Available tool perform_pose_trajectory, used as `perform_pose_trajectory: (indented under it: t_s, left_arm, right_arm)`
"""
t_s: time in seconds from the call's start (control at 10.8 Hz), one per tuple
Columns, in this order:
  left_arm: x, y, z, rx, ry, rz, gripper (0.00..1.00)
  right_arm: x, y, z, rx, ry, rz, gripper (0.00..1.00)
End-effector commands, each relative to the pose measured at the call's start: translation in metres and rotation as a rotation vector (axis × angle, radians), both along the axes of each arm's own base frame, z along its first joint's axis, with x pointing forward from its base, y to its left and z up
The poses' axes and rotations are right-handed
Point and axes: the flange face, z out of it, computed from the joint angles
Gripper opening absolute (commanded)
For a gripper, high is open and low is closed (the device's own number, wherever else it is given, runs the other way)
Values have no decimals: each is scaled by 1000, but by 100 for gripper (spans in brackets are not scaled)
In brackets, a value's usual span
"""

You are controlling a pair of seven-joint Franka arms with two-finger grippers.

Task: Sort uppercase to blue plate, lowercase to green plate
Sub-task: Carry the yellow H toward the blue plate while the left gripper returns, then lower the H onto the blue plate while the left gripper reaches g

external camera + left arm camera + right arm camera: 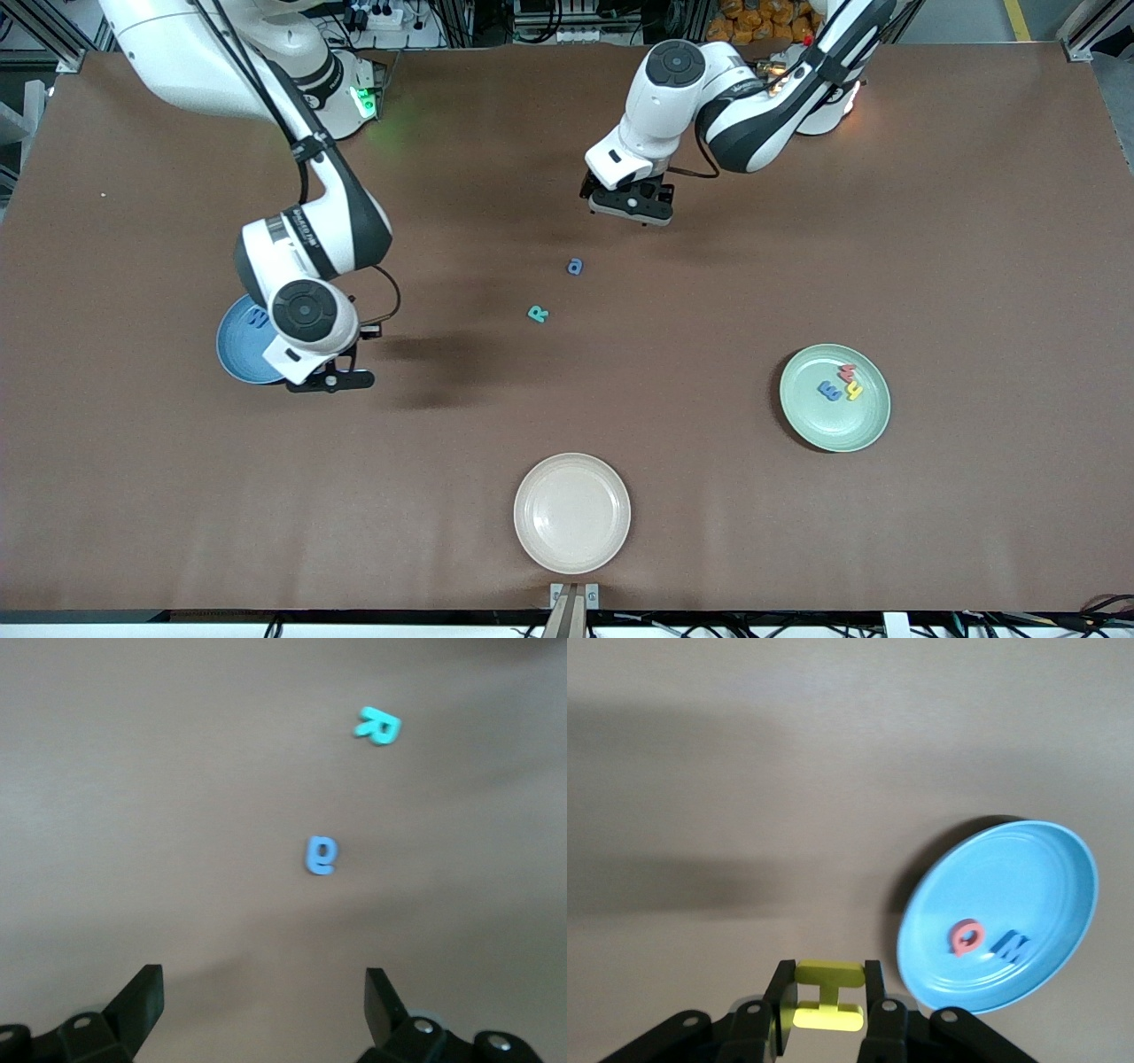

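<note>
Two letters lie loose on the table (620, 133), out in its middle and well away from every edge. Nearest the camera, close to the table's front edge, sits a cream plate (532, 532) with nothing in it. A little farther from the camera, toward the left arm's end, is the green plate (864, 430). It holds three small letters close together: a blue one (829, 391), a yellow y (854, 389) and a red one (848, 371).

Toward the right arm's end is the blue plate (232, 354), partly hidden by the arm. In the right wrist view the plate has a red Q (965, 936) and a dark blue M (1013, 947) lying in it. The right gripper (330, 381) hangs over the table just beside that plate's rim. Its claw is pinched narrow on a yellow H (827, 995), gripping the two long strokes by their ends.

Farther from the camera lies the teal R (538, 314), then the blue a (575, 266). The left gripper (631, 206) hovers over the table just past the a, claw wide and holding nothing.

These foam letters look very light and squishy, so I think a gentle pinch is enough. They look flat and thin, so the fingers should come down low and squeeze across a narrow part, like the a's round belly. A hard bump could flick one away.
</note>
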Motion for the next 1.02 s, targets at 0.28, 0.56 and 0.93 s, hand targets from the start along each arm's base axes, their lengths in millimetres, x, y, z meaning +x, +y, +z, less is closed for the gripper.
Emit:
perform_pose_trajectory:
  t_s: [0.28,0.56,0.93]
  left_arm:
    - [11,-49,-22,13,-24,-26,100]
    - [3,-71,-40,32,-25,-47,100]
    - [-2,-84,-70,83,-67,-128,100]
  right_arm:
    - [-16,-67,2,89,2,80,21]
    - [-22,-114,-8,134,1,131,21]
    - [-42,-157,-18,173,-8,176,22]
